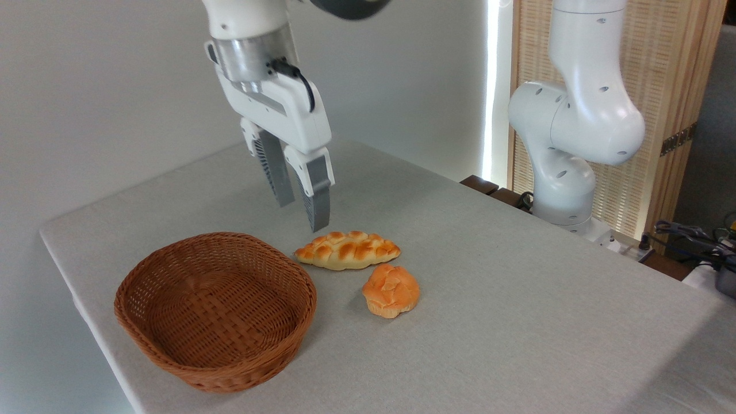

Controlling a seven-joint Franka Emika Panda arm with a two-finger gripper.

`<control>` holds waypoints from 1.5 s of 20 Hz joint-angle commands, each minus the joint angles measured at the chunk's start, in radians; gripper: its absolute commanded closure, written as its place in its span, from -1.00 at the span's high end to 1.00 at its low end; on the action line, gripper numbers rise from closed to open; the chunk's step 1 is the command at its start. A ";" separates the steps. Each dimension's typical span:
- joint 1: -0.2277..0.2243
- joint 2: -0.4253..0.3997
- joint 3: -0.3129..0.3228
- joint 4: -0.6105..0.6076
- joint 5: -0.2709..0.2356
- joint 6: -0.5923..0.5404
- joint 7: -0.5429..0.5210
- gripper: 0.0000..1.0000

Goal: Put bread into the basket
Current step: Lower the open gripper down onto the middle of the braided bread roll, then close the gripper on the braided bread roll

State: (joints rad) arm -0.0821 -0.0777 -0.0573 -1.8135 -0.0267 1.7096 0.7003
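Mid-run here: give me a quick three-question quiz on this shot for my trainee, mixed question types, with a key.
1. True or false: the basket already holds the bread.
2. Multiple choice: the bun lies (A) inside the basket, (B) on the table just in front of and right of the bread, (C) between the gripper's fingers.
3. Short answer: is the gripper touching the bread?

Key:
1. False; the basket is empty and the bread lies on the table to its right.
2. B.
3. No; it hangs open above the bread's left end, holding nothing.
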 commanded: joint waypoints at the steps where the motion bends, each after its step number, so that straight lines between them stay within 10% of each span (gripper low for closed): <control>1: -0.013 -0.145 -0.053 -0.263 -0.009 0.143 -0.005 1.00; 6: -0.065 -0.142 -0.068 -0.368 0.007 0.176 0.019 1.00; 16: -0.094 -0.116 -0.070 -0.489 0.007 0.240 0.467 1.00; 22: -0.097 -0.097 -0.072 -0.495 0.008 0.268 0.490 0.96; 27: -0.102 -0.093 -0.072 -0.497 0.008 0.294 0.484 -0.24; 30: -0.102 -0.091 -0.072 -0.497 0.007 0.294 0.484 -0.49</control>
State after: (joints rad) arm -0.1767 -0.1667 -0.1365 -2.3017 -0.0265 1.9837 1.1736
